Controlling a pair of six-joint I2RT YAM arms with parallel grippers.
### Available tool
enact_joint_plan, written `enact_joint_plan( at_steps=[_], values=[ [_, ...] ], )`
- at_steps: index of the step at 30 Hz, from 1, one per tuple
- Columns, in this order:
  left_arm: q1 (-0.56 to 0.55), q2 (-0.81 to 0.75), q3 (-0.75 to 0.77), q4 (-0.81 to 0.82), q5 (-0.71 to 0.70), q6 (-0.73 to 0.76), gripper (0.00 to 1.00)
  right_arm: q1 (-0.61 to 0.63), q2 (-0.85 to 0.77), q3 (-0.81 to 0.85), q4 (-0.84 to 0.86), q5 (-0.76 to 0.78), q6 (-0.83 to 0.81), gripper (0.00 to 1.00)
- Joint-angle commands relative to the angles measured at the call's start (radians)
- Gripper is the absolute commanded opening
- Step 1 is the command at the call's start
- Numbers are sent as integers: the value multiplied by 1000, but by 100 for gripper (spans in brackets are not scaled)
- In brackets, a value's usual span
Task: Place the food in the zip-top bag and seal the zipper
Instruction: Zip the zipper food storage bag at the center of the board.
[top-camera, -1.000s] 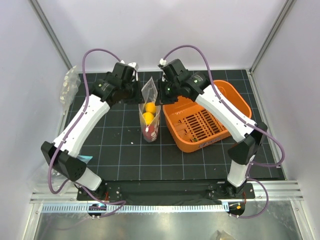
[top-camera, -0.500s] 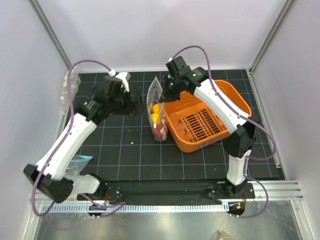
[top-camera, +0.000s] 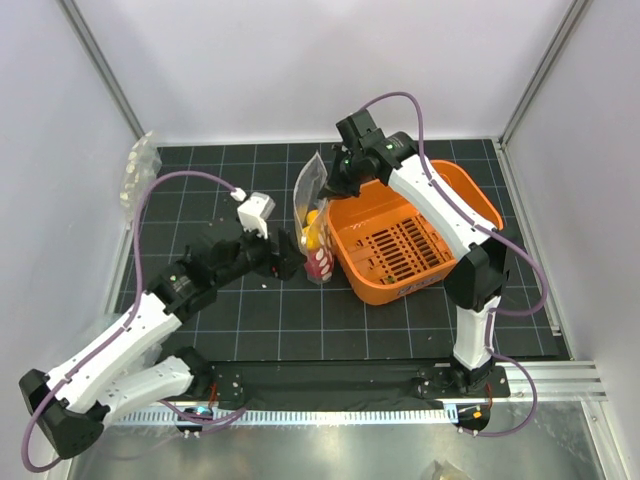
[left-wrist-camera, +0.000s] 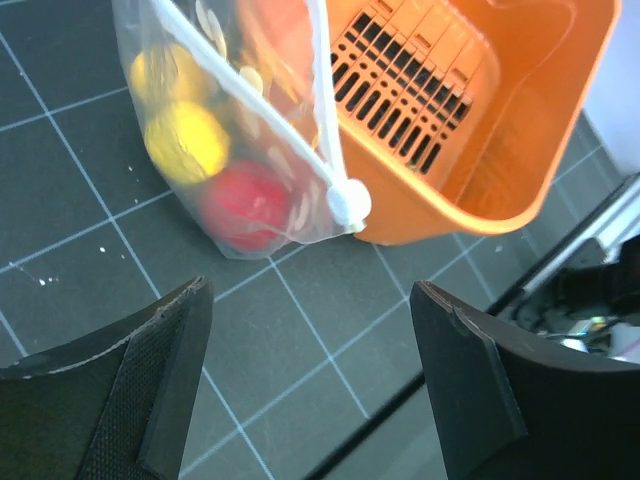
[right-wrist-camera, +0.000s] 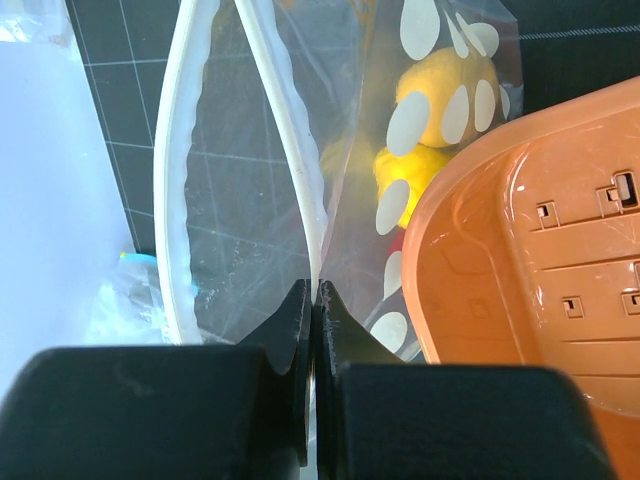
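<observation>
Zip-top bag (left-wrist-camera: 255, 120) zipper (right-wrist-camera: 296, 150) pinched in right pincer (right-wrist-camera: 313, 290) | left pincer (left-wrist-camera: 310, 290) agape, empty, bag just ahead

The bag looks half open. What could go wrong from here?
The right gripper pinches just one lip of the white zipper strip, so the dotted clear plastic bag gapes; tilted, the round yellow and red toy fruits might roll out. The open left gripper, close by the bag's bottom, could knock it.

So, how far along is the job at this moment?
Done: the red and yellow food sits inside the zip-top bag. In hand: the right gripper pinches the zipper; the left gripper hangs open near the bag, holding nothing. Left: the zipper's two strips gape apart, so sealing is not yet done.
</observation>
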Motion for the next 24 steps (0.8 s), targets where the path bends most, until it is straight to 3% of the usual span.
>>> enact_joint_plan(
  at_steps=[1, 4, 11, 17, 20, 24],
  values=[
    [-28, -39, -60, 224, -88, 62, 81, 2, -16, 38, 41, -15, 29, 1],
    [-59, -22, -80, 244, -117, 105, 73, 3, -22, 37, 47, -15, 33, 1],
    [-82, 24, -166, 405, -148, 114, 73, 5, -48, 0, 77, -17, 41, 1],
    [-83, 96, -186, 475, -171, 94, 60, 0, -59, 1, 73, -7, 40, 1],
    [-82, 122, -206, 554, -229, 91, 48, 2, -72, -14, 74, -1, 37, 1],
    [-80, 168, -188, 591, -229, 120, 13, 2, -91, -45, 85, -3, 40, 1]
  ],
)
